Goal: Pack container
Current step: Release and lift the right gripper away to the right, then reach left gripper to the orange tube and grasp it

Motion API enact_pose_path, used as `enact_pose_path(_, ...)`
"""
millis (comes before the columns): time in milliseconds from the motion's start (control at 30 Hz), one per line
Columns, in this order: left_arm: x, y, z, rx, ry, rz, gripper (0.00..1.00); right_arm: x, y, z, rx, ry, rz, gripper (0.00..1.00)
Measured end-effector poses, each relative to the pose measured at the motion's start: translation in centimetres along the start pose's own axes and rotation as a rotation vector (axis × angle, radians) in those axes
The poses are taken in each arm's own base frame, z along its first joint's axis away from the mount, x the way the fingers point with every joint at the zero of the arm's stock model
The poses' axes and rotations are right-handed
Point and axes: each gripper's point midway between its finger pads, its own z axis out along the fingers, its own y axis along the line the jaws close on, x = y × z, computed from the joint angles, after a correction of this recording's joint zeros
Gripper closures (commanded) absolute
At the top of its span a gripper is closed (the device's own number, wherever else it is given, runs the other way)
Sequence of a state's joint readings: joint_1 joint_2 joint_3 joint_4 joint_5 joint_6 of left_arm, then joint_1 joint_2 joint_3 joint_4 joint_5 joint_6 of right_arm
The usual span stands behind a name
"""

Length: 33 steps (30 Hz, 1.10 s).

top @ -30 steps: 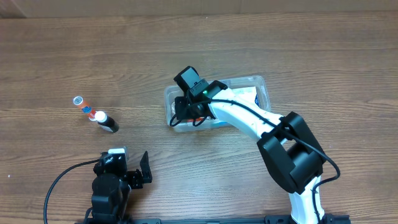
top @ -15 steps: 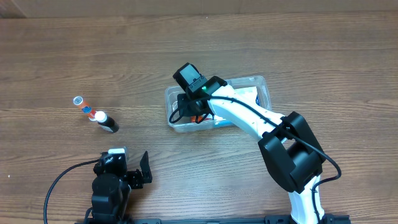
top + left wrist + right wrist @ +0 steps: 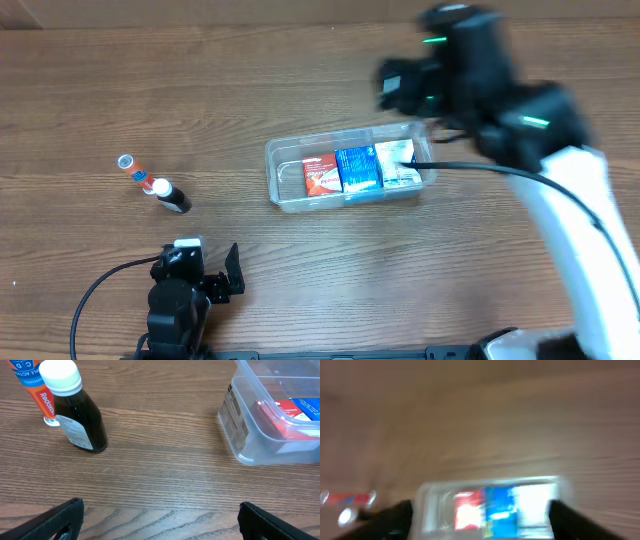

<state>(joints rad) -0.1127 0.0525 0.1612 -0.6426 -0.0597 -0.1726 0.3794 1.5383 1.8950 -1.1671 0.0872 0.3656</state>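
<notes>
The clear container (image 3: 288,152) lies mid-table with a red box (image 3: 320,175), a blue box (image 3: 358,168) and a white box (image 3: 397,163) side by side in it. My right gripper (image 3: 398,86) is blurred, high above the table behind the container's right end. In the right wrist view it (image 3: 482,521) stands open and empty, looking down on the container (image 3: 432,492) and its boxes. My left gripper (image 3: 208,262) rests open near the front edge. In its wrist view its fingertips (image 3: 65,515) stand wide apart over bare wood, and the container (image 3: 250,445) is ahead to the right.
A dark bottle with a white cap (image 3: 172,196) (image 3: 80,415) and an orange tube (image 3: 135,172) (image 3: 32,385) stand together on the wood at the left. A black cable (image 3: 95,290) trails from the left gripper.
My right gripper has opened, risen out of the container's left end and swung up and to the right. The red box now lies uncovered in the container. The left arm is unmoved.
</notes>
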Motion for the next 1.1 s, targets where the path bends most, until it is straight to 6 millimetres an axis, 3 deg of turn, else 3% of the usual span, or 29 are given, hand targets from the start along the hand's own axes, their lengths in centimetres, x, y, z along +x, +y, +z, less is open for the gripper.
enact_pose_path(67,0.0,0.0,0.0,0.000,0.000,0.000,0.00,-1.4,-4.6,-3.4,0.084,-0.067,0.079,0.00)
enact_pose_path(200,0.0,0.0,0.0,0.000,0.000,0.000,0.00,-1.4,-9.4,-5.7,0.189,-0.082,0.163,0.00)
enact_pose_path(400,-0.7,-0.1,0.0,0.005,-0.027,-0.002,0.00,0.7,-10.5,-5.6,0.233,0.008,0.173,0.00)
enact_pose_path(533,-2.3,-0.8,-0.6,0.036,-0.075,-0.017,0.00,1.3,-10.7,-5.3,0.244,0.038,0.174,0.00)
enact_pose_path(567,-3.2,-0.8,-1.3,0.033,-0.092,-0.020,0.00,1.3,-10.7,-5.3,0.245,0.039,0.174,0.00)
enact_pose_path(667,-8.5,-0.1,-5.5,-0.027,-0.174,-0.036,0.00,1.3,-10.7,-5.3,0.244,0.040,0.174,0.00)
enact_pose_path(767,-12.3,1.0,-8.6,-0.136,-0.110,-0.050,0.00,1.3,-10.7,-5.3,0.245,0.039,0.174,0.00)
enact_pose_path(867,-15.1,1.2,-8.7,-0.209,0.065,-0.023,0.00,1.3,-10.7,-5.3,0.245,0.040,0.174,0.00)
enact_pose_path(1000,-21.1,-1.1,-7.8,-0.151,0.147,-0.009,0.00,1.3,-10.7,-5.3,0.245,0.040,0.174,0.00)
enact_pose_path(1100,-22.9,-1.8,-7.4,-0.137,0.197,-0.008,0.00,1.3,-10.7,-5.3,0.245,0.039,0.174,0.00)
